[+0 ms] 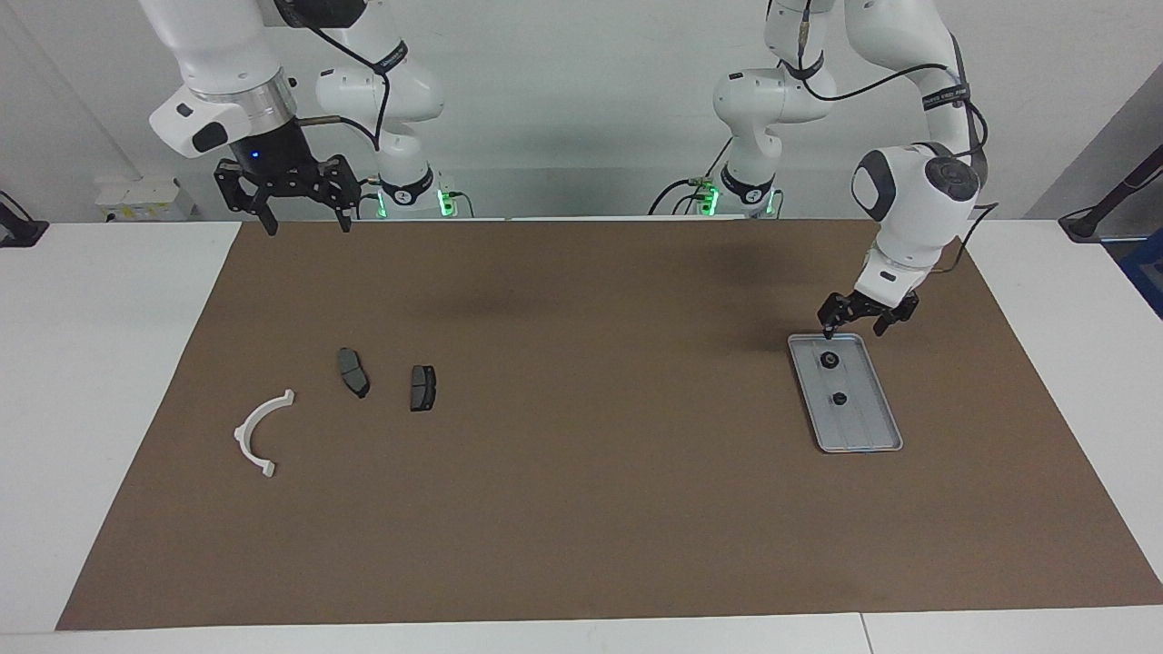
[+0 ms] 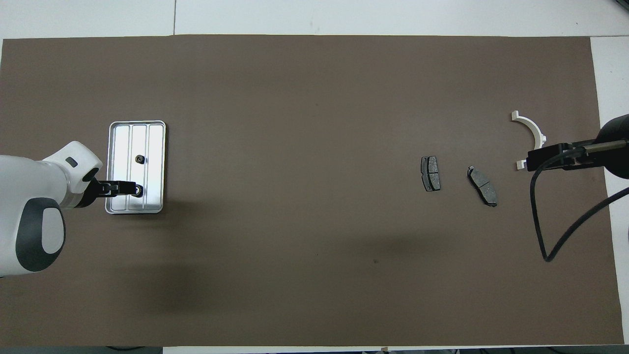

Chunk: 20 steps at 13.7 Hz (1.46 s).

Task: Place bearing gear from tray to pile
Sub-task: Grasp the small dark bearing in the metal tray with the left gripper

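While your left gripper (image 1: 854, 320) hung open, holding nothing, over the shallow silver metal tray (image 1: 886, 431) near the left arm's bench edge, the small black bearing gear (image 1: 829, 360) lay inside; you needed to centre fingers w/ care. Right gripper (image 1: 303, 206) waited.

Brown mat (image 1: 581, 527) covers most of the white table (image 1: 100, 381). Small white box (image 1: 145, 198) sits behind the table's far edge, outboard of the right gripper (image 1: 307, 225) fingers (image 1: 269, 218).
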{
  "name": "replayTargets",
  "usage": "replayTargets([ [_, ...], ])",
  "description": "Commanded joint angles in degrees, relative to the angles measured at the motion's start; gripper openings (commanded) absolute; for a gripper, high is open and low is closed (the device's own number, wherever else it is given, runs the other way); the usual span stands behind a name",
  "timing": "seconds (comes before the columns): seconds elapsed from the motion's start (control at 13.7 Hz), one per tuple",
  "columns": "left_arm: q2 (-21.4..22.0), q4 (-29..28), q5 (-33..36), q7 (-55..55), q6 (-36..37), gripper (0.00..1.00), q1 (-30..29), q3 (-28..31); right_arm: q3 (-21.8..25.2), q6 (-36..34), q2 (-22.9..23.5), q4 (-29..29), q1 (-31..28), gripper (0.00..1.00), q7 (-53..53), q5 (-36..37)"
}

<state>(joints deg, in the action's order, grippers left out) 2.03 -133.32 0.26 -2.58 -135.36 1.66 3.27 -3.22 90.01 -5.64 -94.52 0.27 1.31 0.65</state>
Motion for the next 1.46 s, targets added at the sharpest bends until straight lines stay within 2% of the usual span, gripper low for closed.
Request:
replayTargets([
  [0.0,-0.6,-2.2,0.4,0.1,-4.2,0.99,1.7,0.6,0.1,-0.7,-0.8,-0.5,-0.6,1.00,-1.0,-0.8],
  [0.81,-5.2,-2.0,0.5,0.0,-8.7,0.99,1.7,0.6,0.7,-0.7,-1.0,-1.2,-0.7,1.00,-0.6,-0.9],
  [1.1,-6.1,-2.1,0.5,0.1,-8.8,0.99,1.7,0.6,0.7,0.5,-1.1,-3.7,-0.6,1.00,-0.3,-0.9],
  [1.39,-6.4,-2.1,0.5,0.1,-8.7,0.98,1.7,0.6,0.7,6.4,-1.1,-9.1,0.0,1.00,-0.3,-0.9],
])
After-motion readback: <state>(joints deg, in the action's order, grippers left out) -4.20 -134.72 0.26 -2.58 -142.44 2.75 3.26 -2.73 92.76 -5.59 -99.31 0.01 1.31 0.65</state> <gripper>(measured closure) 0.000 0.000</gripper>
